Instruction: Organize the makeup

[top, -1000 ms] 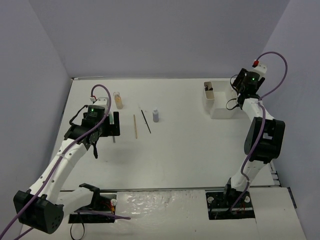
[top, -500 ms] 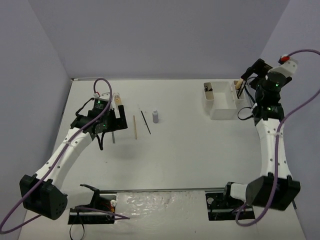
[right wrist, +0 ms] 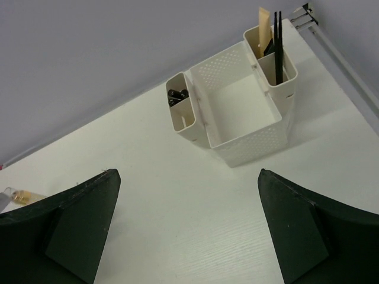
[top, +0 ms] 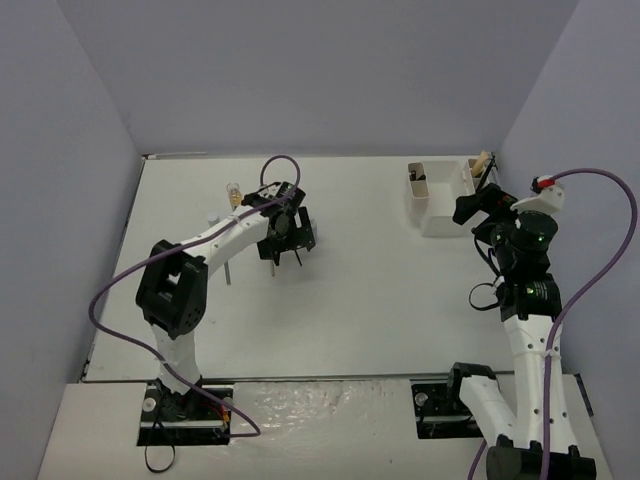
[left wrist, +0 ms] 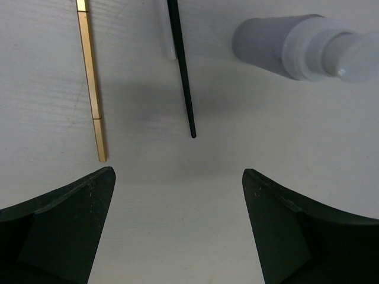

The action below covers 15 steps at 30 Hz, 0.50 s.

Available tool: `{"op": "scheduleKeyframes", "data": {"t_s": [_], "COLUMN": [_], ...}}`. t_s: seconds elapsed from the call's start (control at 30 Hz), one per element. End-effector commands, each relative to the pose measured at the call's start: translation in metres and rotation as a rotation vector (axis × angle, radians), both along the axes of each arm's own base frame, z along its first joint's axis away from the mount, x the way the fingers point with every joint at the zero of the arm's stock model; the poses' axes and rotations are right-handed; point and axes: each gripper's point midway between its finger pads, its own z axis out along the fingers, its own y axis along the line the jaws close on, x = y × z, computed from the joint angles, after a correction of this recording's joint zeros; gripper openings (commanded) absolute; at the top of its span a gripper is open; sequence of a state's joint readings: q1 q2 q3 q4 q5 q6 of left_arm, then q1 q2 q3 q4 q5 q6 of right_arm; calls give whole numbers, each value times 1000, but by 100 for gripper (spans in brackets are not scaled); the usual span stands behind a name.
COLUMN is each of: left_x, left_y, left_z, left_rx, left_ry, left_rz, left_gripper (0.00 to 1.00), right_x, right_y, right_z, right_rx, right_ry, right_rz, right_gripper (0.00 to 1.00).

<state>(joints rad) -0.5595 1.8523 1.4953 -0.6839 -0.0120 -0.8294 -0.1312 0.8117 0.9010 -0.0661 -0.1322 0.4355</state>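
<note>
Near black pencil (left wrist: 182, 65), left hand (left wrist: 177, 174) spread wide, empty; right hand (right wrist: 188, 173) likewise.

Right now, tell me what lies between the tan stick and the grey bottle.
A thin black pencil lies there, clear of tan stick and grey bottle; left wrist view.

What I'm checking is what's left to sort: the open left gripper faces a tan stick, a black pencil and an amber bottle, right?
No: the bottle is grey-purple, not amber; the left wrist view shows it. The tan stick and black pencil are right.
</note>
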Motion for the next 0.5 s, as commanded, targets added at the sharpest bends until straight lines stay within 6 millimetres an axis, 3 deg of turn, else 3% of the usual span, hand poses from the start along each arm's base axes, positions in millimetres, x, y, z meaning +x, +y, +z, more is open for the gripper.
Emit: {"op": "scheduleKeyframes", "data": {"t_s": [0.0, 0.2, 0.47], "left_x": [14, 22, 29], "left_y": [-8, -8, -14], "left_z": [3, -15, -31], "left_rx": [-1, 4, 29], "left_ry": [-12, -30, -21], "left_rz": [101, 160, 207], "left_gripper": [83, 64, 36], "right_x": [-2, -9, -13], "right_y": [13, 18, 16], "right_z": [30, 14, 12], "right_rx": [-28, -69, -96], "right_ry": [-110, -68, -66], "right_rz": [38, 36, 23], "right_gripper": [99, 100, 100]}}
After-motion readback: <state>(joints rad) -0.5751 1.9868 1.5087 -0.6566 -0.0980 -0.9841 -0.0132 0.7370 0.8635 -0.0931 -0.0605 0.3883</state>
